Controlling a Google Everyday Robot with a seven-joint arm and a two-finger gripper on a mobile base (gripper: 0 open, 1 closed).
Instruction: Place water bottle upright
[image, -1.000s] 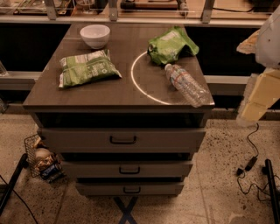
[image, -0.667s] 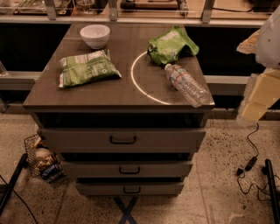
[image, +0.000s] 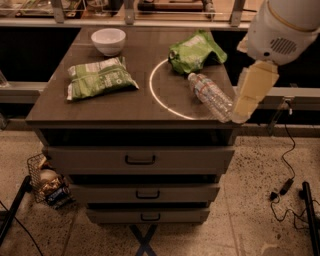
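Note:
The water bottle (image: 211, 96) is clear ribbed plastic and lies on its side near the table's front right corner. Its white cap points back-left towards a crumpled green bag, and its base is close to the right edge. My arm comes in from the upper right. The cream-coloured gripper (image: 241, 115) hangs just past the table's right edge, well above the level of the bottle's base. I cannot tell whether it touches the bottle.
On the dark table (image: 75, 107) are a white bowl (image: 109, 40) at the back left, a flat green snack bag (image: 100, 77) at the left and a crumpled green bag (image: 196, 50) behind the bottle. Drawers sit below. A wire basket (image: 46, 182) and cables (image: 285, 185) are on the floor.
My arm and gripper have moved left and now hang well above the level of the bottle's base. The bottle, bags and bowl have not moved.

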